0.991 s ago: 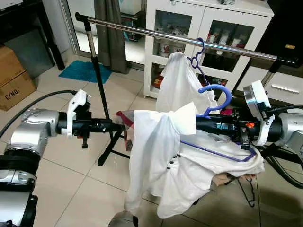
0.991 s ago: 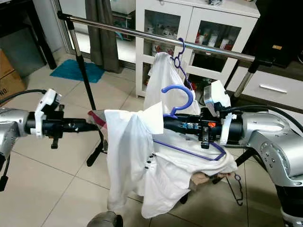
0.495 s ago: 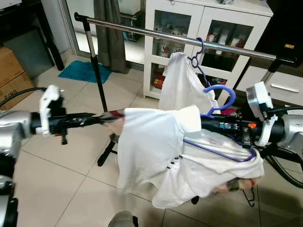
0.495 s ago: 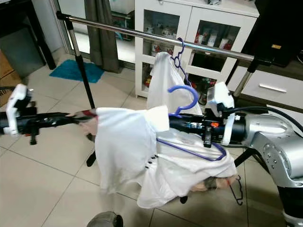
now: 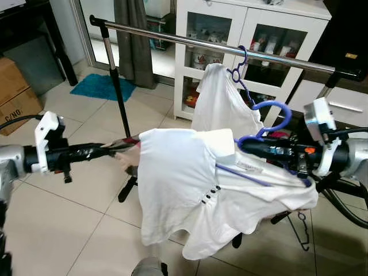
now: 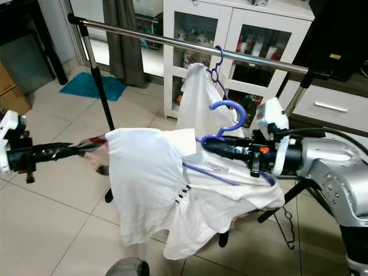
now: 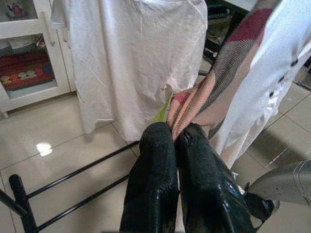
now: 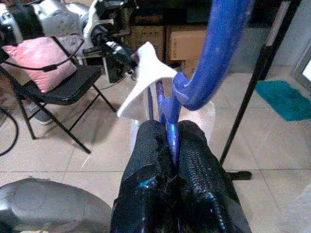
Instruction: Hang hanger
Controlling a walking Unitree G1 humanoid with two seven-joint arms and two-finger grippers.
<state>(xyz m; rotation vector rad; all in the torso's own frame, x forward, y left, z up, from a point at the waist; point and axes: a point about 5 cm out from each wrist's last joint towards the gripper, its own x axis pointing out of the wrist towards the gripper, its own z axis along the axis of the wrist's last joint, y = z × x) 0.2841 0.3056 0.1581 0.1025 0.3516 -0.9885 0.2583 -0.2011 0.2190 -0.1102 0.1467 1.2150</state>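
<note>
A blue plastic hanger (image 5: 275, 112) sits in my right gripper (image 5: 244, 144), which is shut on its neck (image 8: 171, 127) with the hook pointing up. A white buttoned shirt (image 5: 178, 178) is draped over the hanger and spreads between my two arms, below the steel rail (image 5: 172, 38). My left gripper (image 5: 112, 149) is shut on a red-and-pink checked cloth (image 7: 214, 82) that runs under the shirt's left edge. On the rail, another white garment (image 5: 221, 106) hangs on its own blue hanger (image 5: 244, 57).
The rail's black upright pole (image 5: 118, 92) and floor legs stand just behind my left gripper. A white glass-door cabinet (image 5: 253, 31) is behind the rail. A cardboard box (image 5: 17, 98) and a teal mat (image 5: 103, 86) lie at the left. A black folding chair (image 8: 63, 87) stands nearby.
My left gripper has drawn back to the left with the checked cloth, pulling the white shirt out wider. The right gripper with the hanger has shifted slightly right.
</note>
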